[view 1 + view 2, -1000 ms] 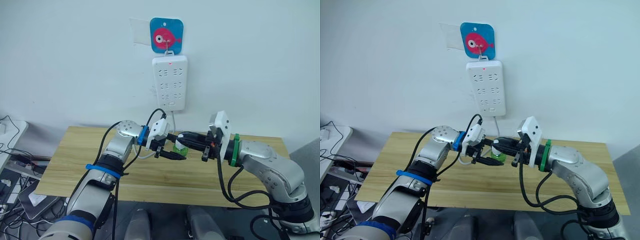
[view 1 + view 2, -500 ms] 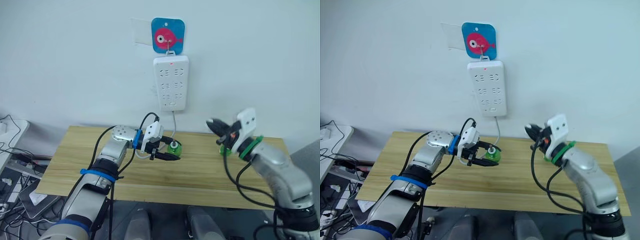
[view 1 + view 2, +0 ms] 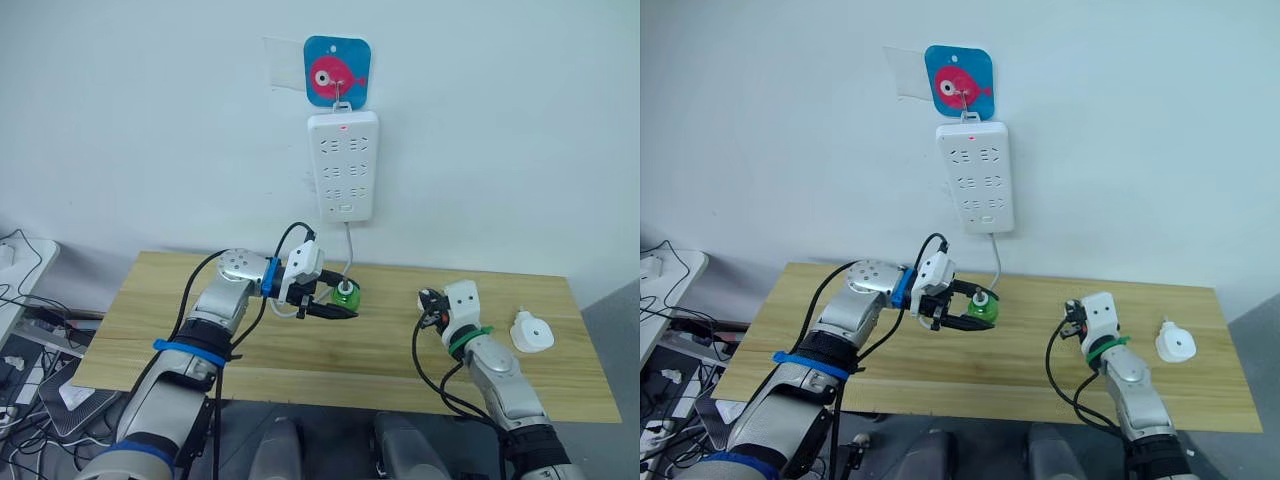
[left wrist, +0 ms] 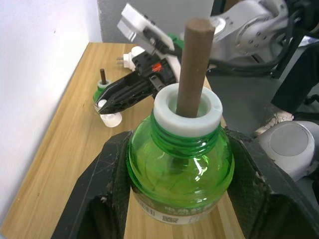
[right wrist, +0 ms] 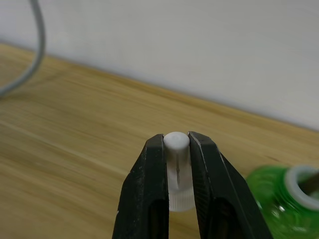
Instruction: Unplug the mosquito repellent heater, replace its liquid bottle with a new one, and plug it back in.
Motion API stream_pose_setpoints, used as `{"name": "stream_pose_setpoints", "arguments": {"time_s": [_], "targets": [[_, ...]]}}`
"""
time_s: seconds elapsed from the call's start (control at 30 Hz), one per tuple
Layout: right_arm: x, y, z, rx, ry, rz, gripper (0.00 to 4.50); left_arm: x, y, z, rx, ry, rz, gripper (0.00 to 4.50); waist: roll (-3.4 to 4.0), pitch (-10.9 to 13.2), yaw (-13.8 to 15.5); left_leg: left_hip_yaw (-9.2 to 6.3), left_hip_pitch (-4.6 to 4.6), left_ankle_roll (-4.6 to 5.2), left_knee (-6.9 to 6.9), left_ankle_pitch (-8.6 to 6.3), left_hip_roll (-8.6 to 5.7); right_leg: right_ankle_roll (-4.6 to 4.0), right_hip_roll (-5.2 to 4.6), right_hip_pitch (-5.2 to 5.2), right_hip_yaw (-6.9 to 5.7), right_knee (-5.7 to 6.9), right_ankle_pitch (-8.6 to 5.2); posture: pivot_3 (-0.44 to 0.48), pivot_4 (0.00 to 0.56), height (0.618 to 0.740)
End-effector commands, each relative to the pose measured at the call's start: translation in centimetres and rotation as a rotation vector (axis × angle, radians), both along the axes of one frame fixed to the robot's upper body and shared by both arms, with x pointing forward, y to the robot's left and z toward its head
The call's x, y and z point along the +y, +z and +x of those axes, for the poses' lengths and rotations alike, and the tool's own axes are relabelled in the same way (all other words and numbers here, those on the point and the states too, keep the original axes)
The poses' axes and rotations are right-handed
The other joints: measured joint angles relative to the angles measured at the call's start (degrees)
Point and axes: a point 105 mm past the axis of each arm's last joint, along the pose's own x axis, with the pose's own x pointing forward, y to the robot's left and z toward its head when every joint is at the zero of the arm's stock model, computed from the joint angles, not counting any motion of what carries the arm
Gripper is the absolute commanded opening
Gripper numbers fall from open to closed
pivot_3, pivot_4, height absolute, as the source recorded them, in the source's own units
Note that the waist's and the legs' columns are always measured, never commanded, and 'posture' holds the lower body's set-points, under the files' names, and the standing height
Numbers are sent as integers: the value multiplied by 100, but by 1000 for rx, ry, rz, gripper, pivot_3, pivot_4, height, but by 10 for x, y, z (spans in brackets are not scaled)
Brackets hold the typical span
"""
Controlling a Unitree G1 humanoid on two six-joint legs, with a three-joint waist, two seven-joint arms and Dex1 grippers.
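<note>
A: Start with the left gripper [image 3: 978, 322]. Open or closed?

B: Closed partway onto the new bottle [image 4: 180, 169], one black finger pressed to each side of the green body. Held upright near the far edge of the table [image 3: 300, 365], below the strip [image 3: 344, 165]. Lifted off the wood, not resting on it.

A: Capped?

B: No. Bare white collar [image 4: 187, 112] at the neck, with a brown wick [image 4: 192, 69] standing straight up out of it.

A: And the right gripper [image 5: 177, 149]?

B: Nearly shut, pinching a small white cap [image 5: 178, 169] between the fingertips. Held low over the table, right of the middle and well apart from the left gripper.

A: Anything close to it?

B: The old bottle [image 5: 276, 201]. Green, uncapped, upright on the wood just beside the right fingers, with its own dark wick pointing up. Touching them or not, cannot tell.

A: Where to find the heater [image 3: 531, 333]?

B: Lying on the table toward the right end, round hole facing up. Out of the strip and well apart from both bottles.

A: And the strip itself?

B: Hanging on the wall under a blue fish plaque [image 3: 337, 71], red lamp lit at its top, grey cable [image 3: 347, 255] dropping onto the table.
</note>
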Motion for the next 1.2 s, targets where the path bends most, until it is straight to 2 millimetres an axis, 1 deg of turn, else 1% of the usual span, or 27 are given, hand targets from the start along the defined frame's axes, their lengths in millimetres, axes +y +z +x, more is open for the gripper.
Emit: {"name": "stream_pose_setpoints", "arguments": {"time_s": [0.03,0.1,0.3,0.5,0.57,0.6,0.63,0.67,0.7,0.73,0.83,0.9,0.97,1.07,1.13,1.2], "targets": [[-3,1,9,-46,-16,-6,273,-1,12,-1,-39,-9,-27,2256,0,0,-5,0,1,0,0,0,0,0,0,0,-1,2,0,49,139,740],[-4,-6,12,-33,-28,-7,273,-2,12,-2,-38,-10,-27,2256,1,0,-1,-1,1,0,-1,0,0,0,0,0,-1,2,0,49,139,740],[-4,-10,21,-35,-32,-7,273,-2,13,-2,-36,-12,-25,2256,1,0,10,1,1,-1,0,0,0,0,-1,1,1,0,0,54,148,740],[-7,-16,19,-20,-36,-22,273,-2,14,-1,-35,-11,-25,2256,1,-1,12,1,1,0,-1,0,0,0,-1,1,1,0,0,55,149,740],[-7,-17,17,-19,-32,-27,1008,-2,14,-2,-33,-11,-26,2256,1,-1,12,0,2,0,0,0,0,0,-1,2,1,0,0,53,149,740],[-7,-16,16,-23,-31,-26,1276,-2,14,-2,-32,-12,-26,2256,1,-1,15,0,2,0,0,0,0,0,-1,2,0,0,0,53,149,740],[-6,-14,16,-30,-26,-21,1558,-2,14,-2,-31,-12,-26,2256,1,-1,16,0,1,0,0,0,0,0,-1,2,0,0,0,53,149,740],[-6,-11,15,-38,-22,-18,1968,-2,14,-1,-31,-12,-26,2256,1,-1,17,0,1,0,-1,0,0,0,-1,1,1,0,0,53,149,740],[-6,-8,15,-46,-15,-14,2284,-2,13,-1,-31,-12,-26,2256,1,-1,16,1,1,0,-1,0,0,0,-1,1,1,0,0,53,149,740],[-5,-6,14,-51,-11,-12,2284,-2,13,-1,-31,-12,-26,2256,1,-1,15,1,1,0,-1,0,0,0,-1,1,2,0,0,53,149,740],[-5,9,12,-94,18,-20,2284,-3,13,-1,-28,-13,-28,2256,2,0,15,1,2,0,0,0,0,0,-1,1,3,1,0,43,149,740],[-4,24,8,-129,40,-18,2284,-3,13,-1,-27,-13,-29,2256,2,0,19,1,1,0,0,0,0,0,-1,1,2,1,0,40,150,740],[1,41,2,-163,89,-12,2284,-2,12,-1,-26,-13,-27,2256,2,0,26,0,0,0,-1,0,0,0,-1,1,2,-1,0,36,150,740],[17,67,-11,-186,217,27,2284,-2,12,-1,-25,-12,-26,2256,2,0,33,0,0,0,-1,0,0,0,-1,1,2,-2,0,34,150,740],[35,86,-24,-184,354,35,2284,-1,12,0,-25,-10,-24,2256,3,0,27,-1,0,0,0,0,0,0,0,1,1,-2,0,22,149,740],[48,105,-34,-174,463,66,2284,0,12,1,-26,-8,-24,2256,3,0,25,0,1,0,0,0,0,0,0,1,3,-1,0,14,148,740]]}}
